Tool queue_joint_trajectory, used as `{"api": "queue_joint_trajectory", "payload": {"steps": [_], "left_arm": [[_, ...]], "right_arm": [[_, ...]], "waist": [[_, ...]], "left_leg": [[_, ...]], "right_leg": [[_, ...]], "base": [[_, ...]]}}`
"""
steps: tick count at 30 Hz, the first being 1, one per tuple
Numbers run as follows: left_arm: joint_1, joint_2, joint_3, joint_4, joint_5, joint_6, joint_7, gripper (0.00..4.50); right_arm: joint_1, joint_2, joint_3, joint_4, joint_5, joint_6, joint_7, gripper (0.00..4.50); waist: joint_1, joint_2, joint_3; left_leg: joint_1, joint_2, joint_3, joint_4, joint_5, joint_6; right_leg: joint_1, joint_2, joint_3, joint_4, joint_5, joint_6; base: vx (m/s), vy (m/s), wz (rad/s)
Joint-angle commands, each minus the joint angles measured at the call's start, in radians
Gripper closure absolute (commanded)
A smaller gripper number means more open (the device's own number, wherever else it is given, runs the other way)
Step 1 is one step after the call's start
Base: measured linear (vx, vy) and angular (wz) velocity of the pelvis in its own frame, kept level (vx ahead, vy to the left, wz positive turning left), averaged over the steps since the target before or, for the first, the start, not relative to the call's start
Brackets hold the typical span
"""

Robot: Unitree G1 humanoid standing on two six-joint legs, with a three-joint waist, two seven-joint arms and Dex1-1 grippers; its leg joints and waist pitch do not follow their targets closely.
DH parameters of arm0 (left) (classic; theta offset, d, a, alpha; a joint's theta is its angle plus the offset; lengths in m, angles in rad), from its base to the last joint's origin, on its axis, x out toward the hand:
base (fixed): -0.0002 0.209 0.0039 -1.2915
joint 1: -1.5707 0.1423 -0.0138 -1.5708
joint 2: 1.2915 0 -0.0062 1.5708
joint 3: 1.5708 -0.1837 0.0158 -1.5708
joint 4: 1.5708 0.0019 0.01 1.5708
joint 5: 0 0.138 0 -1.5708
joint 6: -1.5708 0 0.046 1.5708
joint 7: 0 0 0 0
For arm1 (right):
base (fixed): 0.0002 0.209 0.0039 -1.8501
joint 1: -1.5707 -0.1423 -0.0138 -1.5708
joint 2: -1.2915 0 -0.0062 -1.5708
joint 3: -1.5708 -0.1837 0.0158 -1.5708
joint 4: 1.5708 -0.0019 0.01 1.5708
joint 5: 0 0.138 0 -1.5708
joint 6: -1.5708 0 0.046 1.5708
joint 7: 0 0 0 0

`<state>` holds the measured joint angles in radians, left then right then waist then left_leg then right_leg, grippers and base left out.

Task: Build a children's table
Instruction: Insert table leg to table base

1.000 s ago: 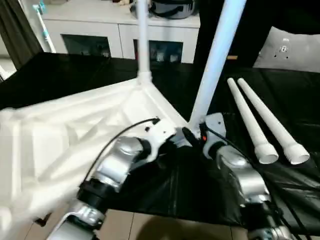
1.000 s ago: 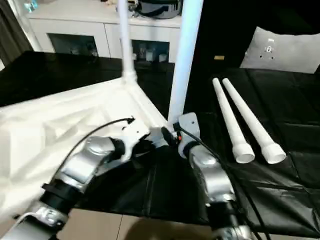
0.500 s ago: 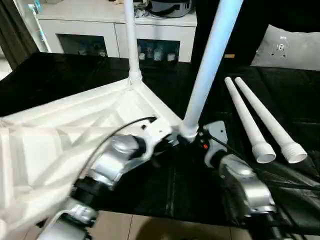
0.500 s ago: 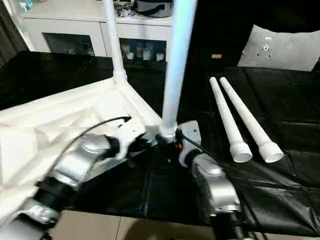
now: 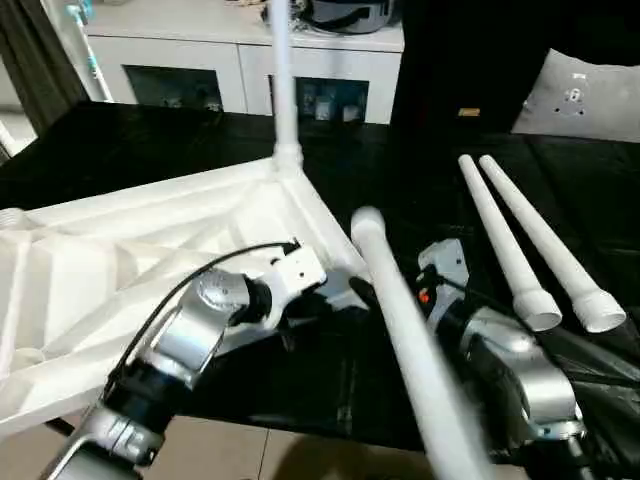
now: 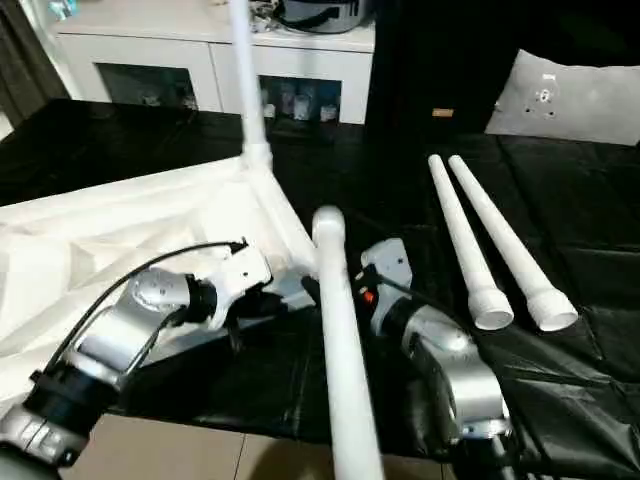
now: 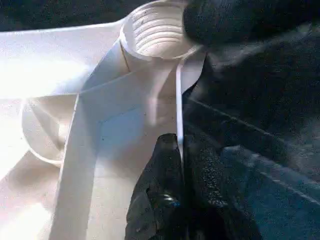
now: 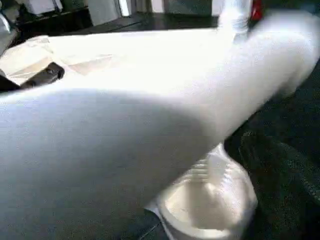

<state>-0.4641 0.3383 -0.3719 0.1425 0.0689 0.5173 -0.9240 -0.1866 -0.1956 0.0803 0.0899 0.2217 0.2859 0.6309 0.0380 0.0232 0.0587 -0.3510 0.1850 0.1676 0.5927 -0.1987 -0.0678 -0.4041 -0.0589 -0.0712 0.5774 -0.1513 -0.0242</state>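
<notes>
Beside the upturned table top [image 5: 150,260], a loose leg [image 5: 400,340] tilts across the right gripper [image 5: 435,275], whose fingers are spread wide; left gripper [image 7: 175,170] pinches the top's rim by its empty corner socket [image 7: 155,30]; two spare legs [image 5: 540,250] lie beyond

The counter [image 5: 120,150] is covered in black sheeting. The upturned white table top [image 5: 120,270] is laid on it. Two loose white legs [image 5: 530,250] are laid side by side, well apart from the top
</notes>
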Motion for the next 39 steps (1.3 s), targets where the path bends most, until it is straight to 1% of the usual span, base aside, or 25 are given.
{"api": "queue_joint_trajectory", "payload": {"steps": [1, 5, 6, 9, 14, 15, 16, 18, 20, 21, 23, 24, 25, 26, 28, 30, 31, 32, 33, 34, 35, 36, 37, 38, 39], "left_arm": [[0.007, -0.005, -0.024, -0.029, -0.014, 0.022, -0.004, 4.5], [0.019, -0.001, -0.03, -0.062, -0.021, 0.048, -0.01, 4.5], [0.024, -0.003, -0.03, -0.08, -0.023, 0.071, -0.006, 4.5], [0.029, -0.008, -0.028, -0.092, -0.024, 0.094, 0.002, 4.5], [0.032, -0.012, -0.029, -0.099, -0.026, 0.107, 0.008, 4.5], [0.032, -0.012, -0.029, -0.099, -0.026, 0.107, 0.008, 4.5], [0.034, -0.007, -0.028, -0.1, -0.025, 0.108, 0.011, 4.5], [0.035, -0.005, -0.025, -0.099, -0.025, 0.108, 0.015, 4.5], [0.035, -0.001, -0.021, -0.097, -0.024, 0.104, 0.019, 4.5], [0.035, 0.002, -0.014, -0.092, -0.024, 0.097, 0.024, 4.5], [0.035, 0.004, -0.01, -0.09, -0.024, 0.093, 0.026, 4.5], [0.035, 0.01, -0.01, -0.085, -0.021, 0.078, 0.026, 4.5], [0.034, 0.016, -0.008, -0.079, -0.017, 0.062, 0.027, 4.5], [0.03, 0.022, -0.006, -0.068, -0.011, 0.041, 0.032, 4.5], [0.028, 0.026, -0.005, -0.062, -0.009, 0.027, 0.032, 4.5], [0.028, 0.026, -0.005, -0.062, -0.009, 0.027, 0.032, 4.5], [0.026, 0.038, -0.005, -0.052, -0.003, 0.002, 0.028, 4.5], [0.019, 0.062, -0.01, -0.028, 0.007, -0.067, 0.012, 4.5], [0.017, 0.067, -0.011, -0.022, 0.01, -0.085, 0.009, 4.5], [0.012, 0.083, -0.014, -0.005, 0.018, -0.132, 0.002, 4.5], [0.004, 0.107, -0.02, 0.02, 0.024, -0.218, -0.019, 4.5], [-0.004, 0.125, -0.025, 0.042, 0.03, -0.275, -0.032, 4.5], [-0.004, 0.125, -0.025, 0.042, 0.03, -0.275, -0.032, 4.5], [-0.016, 0.14, -0.029, 0.068, 0.035, -0.327, -0.044, 4.5], [-0.027, 0.15, -0.027, 0.091, 0.034, -0.36, -0.056, 4.5]], "right_arm": [[0.0, 0.0, 0.0, -0.016, -0.001, 0.013, -0.012, 0.05], [0.011, 0.006, 0.002, -0.023, -0.005, 0.028, -0.026, 0.05], [0.012, 0.007, 0.003, -0.021, -0.014, 0.042, -0.042, 0.05], [0.01, 0.008, -0.003, -0.013, -0.016, 0.056, -0.064, 0.05], [0.002, 0.003, -0.011, -0.001, -0.02, 0.068, -0.092, 0.05], [0.002, 0.003, -0.011, -0.001, -0.02, 0.068, -0.092, 0.05], [-0.007, -0.006, -0.01, 0.003, -0.027, 0.077, -0.096, 0.05], [-0.011, -0.014, -0.005, 0.001, -0.034, 0.079, -0.096, 0.05], [-0.016, -0.026, 0.002, -0.003, -0.042, 0.087, -0.097, 0.05], [-0.024, -0.047, 0.015, -0.008, -0.06, 0.096, -0.099, 0.05], [-0.028, -0.056, 0.022, -0.01, -0.069, 0.099, -0.1, 0.05], [-0.033, -0.068, 0.026, -0.012, -0.076, 0.1, -0.095, 0.05], [-0.038, -0.075, 0.024, -0.014, -0.078, 0.101, -0.094, 0.05], [-0.047, -0.082, 0.011, -0.013, -0.074, 0.101, -0.094, 0.05], [-0.051, -0.083, 0.004, -0.014, -0.073, 0.102, -0.096, 0.05], [-0.051, -0.083, 0.004, -0.014, -0.073, 0.102, -0.096, 0.05], [-0.058, -0.084, -0.009, -0.017, -0.064, 0.1, -0.097, 0.05], [-0.07, -0.088, -0.025, -0.015, -0.055, 0.099, -0.097, 0.05], [-0.072, -0.09, -0.028, -0.014, -0.054, 0.1, -0.097, 0.05], [-0.079, -0.093, -0.036, -0.012, -0.049, 0.101, -0.098, 0.05], [-0.085, -0.1, -0.042, -0.003, -0.048, 0.099, -0.101, 0.05], [-0.088, -0.103, -0.046, 0.003, -0.048, 0.1, -0.105, 0.05], [-0.088, -0.103, -0.046, 0.003, -0.048, 0.1, -0.105, 0.05], [-0.09, -0.106, -0.046, 0.011, -0.052, 0.101, -0.107, 0.05], [-0.092, -0.108, -0.044, 0.018, -0.056, 0.102, -0.11, 0.05]], "waist": [[-0.001, 0.008, -0.066], [-0.001, 0.011, -0.064], [-0.002, 0.01, -0.066], [-0.002, 0.011, -0.067], [-0.004, 0.011, -0.064], [-0.004, 0.011, -0.064], [-0.004, 0.008, -0.064], [-0.004, 0.009, -0.065], [-0.004, 0.005, -0.065], [-0.004, 0.005, -0.065], [-0.004, 0.005, -0.065], [-0.004, 0.001, -0.066], [-0.003, 0.002, -0.066], [-0.006, -0.004, -0.064], [-0.006, 0.001, -0.063], [-0.007, 0.0, -0.062], [-0.007, -0.003, -0.063], [-0.004, -0.005, -0.063], [-0.007, -0.005, -0.064], [-0.005, -0.002, -0.064], [-0.008, -0.011, -0.064], [-0.006, -0.008, -0.066], [-0.007, -0.008, -0.066], [-0.006, -0.01, -0.067], [-0.004, -0.006, -0.066]], "left_leg": [[-0.001, 0.036, -0.013, -0.071, -0.229, 0.034], [-0.001, 0.033, -0.013, -0.071, -0.234, 0.035], [-0.002, 0.035, -0.014, -0.071, -0.224, 0.034], [-0.003, 0.034, -0.013, -0.07, -0.207, 0.038], [-0.002, 0.031, -0.012, -0.07, -0.222, 0.038], [-0.003, 0.031, -0.013, -0.07, -0.222, 0.037], [-0.003, 0.031, -0.013, -0.07, -0.223, 0.038], [-0.003, 0.031, -0.013, -0.07, -0.216, 0.039], [-0.004, 0.031, -0.012, -0.069, -0.205, 0.042], [-0.003, 0.031, -0.011, -0.069, -0.202, 0.044], [-0.004, 0.03, -0.01, -0.067, -0.193, 0.045], [-0.005, 0.029, -0.01, -0.066, -0.191, 0.046], [-0.005, 0.029, -0.01, -0.066, -0.189, 0.048], [-0.006, 0.028, -0.009, -0.066, -0.194, 0.052], [-0.004, 0.028, -0.01, -0.067, -0.203, 0.051], [-0.003, 0.028, -0.01, -0.066, -0.211, 0.049], [-0.002, 0.027, -0.009, -0.066, -0.213, 0.049], [-0.004, 0.024, -0.011, -0.066, -0.207, 0.055], [-0.006, 0.026, -0.011, -0.067, -0.205, 0.052], [-0.004, 0.027, -0.012, -0.067, -0.206, 0.054], [-0.005, 0.027, -0.011, -0.067, -0.201, 0.055], [-0.003, 0.026, -0.011, -0.066, -0.198, 0.053], [-0.005, 0.027, -0.012, -0.068, -0.194, 0.053], [-0.002, 0.028, -0.009, -0.066, -0.189, 0.05], [-0.001, 0.028, -0.009, -0.067, -0.186, 0.049]], "right_leg": [[0.056, -0.072, 0.044, -0.073, -0.341, -0.177], [0.055, -0.073, 0.043, -0.079, -0.378, -0.16], [0.056, -0.074, 0.044, -0.076, -0.368, -0.161], [0.055, -0.071, 0.044, -0.074, -0.342, -0.168], [0.053, -0.071, 0.042, -0.081, -0.396, -0.147], [0.054, -0.071, 0.042, -0.081, -0.4, -0.142], [0.053, -0.071, 0.042, -0.081, -0.409, -0.138], [0.053, -0.071, 0.042, -0.081, -0.405, -0.135], [0.054, -0.07, 0.043, -0.079, -0.394, -0.138], [0.053, -0.07, 0.043, -0.08, -0.395, -0.138], [0.053, -0.07, 0.043, -0.079, -0.387, -0.139], [0.054, -0.069, 0.043, -0.079, -0.391, -0.136], [0.054, -0.07, 0.043, -0.079, -0.393, -0.135], [0.054, -0.069, 0.042, -0.082, -0.416, -0.126], [0.051, -0.07, 0.04, -0.085, -0.447, -0.115], [0.049, -0.07, 0.04, -0.088, -0.467, -0.106], [0.048, -0.07, 0.04, -0.09, -0.479, -0.101], [0.049, -0.071, 0.039, -0.091, -0.488, -0.092], [0.05, -0.071, 0.04, -0.088, -0.482, -0.091], [0.046, -0.069, 0.039, -0.09, -0.478, -0.089], [0.048, -0.068, 0.039, -0.089, -0.467, -0.087], [0.048, -0.069, 0.04, -0.085, -0.462, -0.087], [0.049, -0.07, 0.041, -0.084, -0.456, -0.088], [0.047, -0.07, 0.042, -0.082, -0.446, -0.09], [0.046, -0.069, 0.043, -0.081, -0.438, -0.094]], "base": [[0.0, 0.0, 0.0], [0.0, 0.0, 0.0], [0.0, 0.0, 0.0], [0.0, 0.0, 0.0], [0.0, 0.0, 0.0], [0.0, 0.0, 0.0], [0.0, 0.0, 0.0], [0.0, 0.0, 0.0], [0.0, 0.0, 0.0], [0.0, 0.0, 0.0], [0.0, 0.0, 0.0], [0.0, 0.0, 0.0], [0.0, 0.0, 0.0], [0.0, 0.0, 0.0], [0.0, 0.0, 0.0], [0.0, 0.0, 0.0], [0.0, 0.0, 0.0], [0.0, 0.0, 0.0], [0.0, 0.0, 0.0], [0.0, 0.0, 0.0], [0.0, 0.0, 0.0], [0.0, 0.0, 0.0], [0.0, 0.0, 0.0], [0.0, 0.0, 0.0], [0.0, 0.0, 0.0]]}}
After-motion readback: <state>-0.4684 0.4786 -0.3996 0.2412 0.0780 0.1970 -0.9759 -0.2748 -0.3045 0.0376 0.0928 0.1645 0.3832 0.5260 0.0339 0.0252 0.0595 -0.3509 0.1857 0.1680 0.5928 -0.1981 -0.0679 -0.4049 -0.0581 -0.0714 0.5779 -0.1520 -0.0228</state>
